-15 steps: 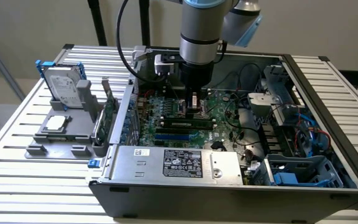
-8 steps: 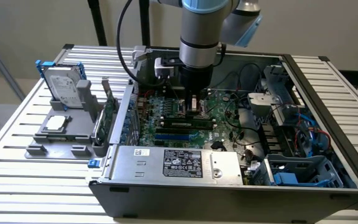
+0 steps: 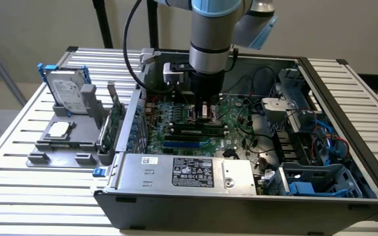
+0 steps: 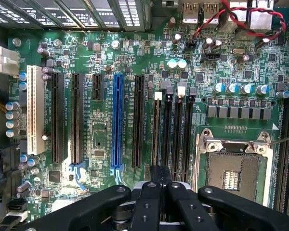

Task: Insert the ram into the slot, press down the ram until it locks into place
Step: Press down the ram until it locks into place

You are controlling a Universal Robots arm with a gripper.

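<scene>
1. The arm [image 3: 210, 44] reaches straight down into an open PC case [image 3: 333, 162] lying on a slatted metal worktop [image 3: 18, 147].
2. The gripper [image 3: 205, 110] sits low over the green board [image 3: 232, 130], above the memory sockets; its jaws are clenched shut.
3. In the wrist view the gripper [image 4: 159, 192] has its black fingers [image 4: 147, 211] pressed together, directly over the near end of a bank of four parallel black sockets.
4. The ram [image 4: 156, 130] stands edge-up in the slot [image 4: 167, 132] area, in the socket at the bank's edge nearest the blue slot [image 4: 117, 120]; its thin edge runs from the white end clip toward the fingers. Whether the fingers touch it I cannot tell.
5. In the exterior view the ram [image 3: 196, 131] shows as a long stick just in front of the gripper, above the blue slot [image 3: 185, 145].
6. A bare CPU socket [image 4: 233, 166] lies beside the memory bank.
7. A silver power supply [image 3: 189, 169] fills the case's near side.
8. On the worktop at the exterior view's left, a grey holder [image 3: 64, 140] carries a hard drive [image 3: 67, 93].
</scene>
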